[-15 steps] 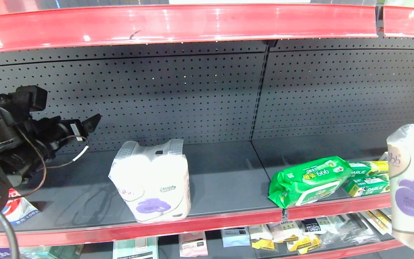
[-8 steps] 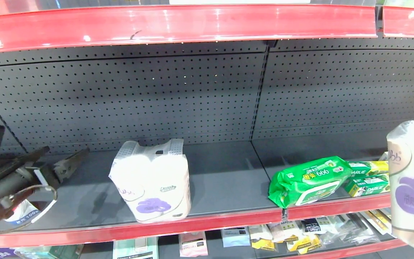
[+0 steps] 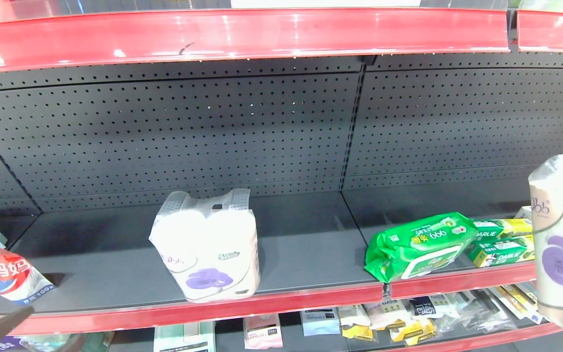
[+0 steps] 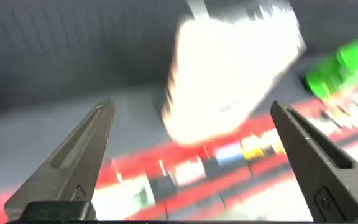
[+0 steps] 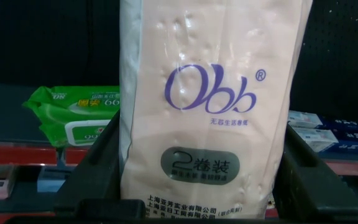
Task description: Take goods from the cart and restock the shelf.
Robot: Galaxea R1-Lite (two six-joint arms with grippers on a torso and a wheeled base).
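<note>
Step in hand: You're on the placing leg, by my reading. A wrapped pack of paper rolls (image 3: 562,244) is up at shelf height, off the right end of the shelf (image 3: 311,244), and not yet set down.
Right end effector (image 5: 202,124): Closed onto that pack, one finger pressed against each side, with the pack held upright.
Left end effector (image 4: 191,106): Spread wide with nothing between its fingers, facing the shelf front.
Already stocked: A matching roll pack (image 3: 205,249) stands near the front edge, left of centre. A green wipes packet (image 3: 421,244) lies well apart to its right, with toothpaste boxes (image 3: 501,242) just beside it. A red-and-white bag (image 3: 3,274) sits at the far left.
Next move: Carry the held pack in over the red front lip (image 3: 262,303) to the bare stretch between the standing pack and the wipes. Lower it until its base sits flat before you let go.
Watch for: The wrapper looks soft, so the pack may sag or tip on release. Keep it clear of the wipes as it goes in.
</note>
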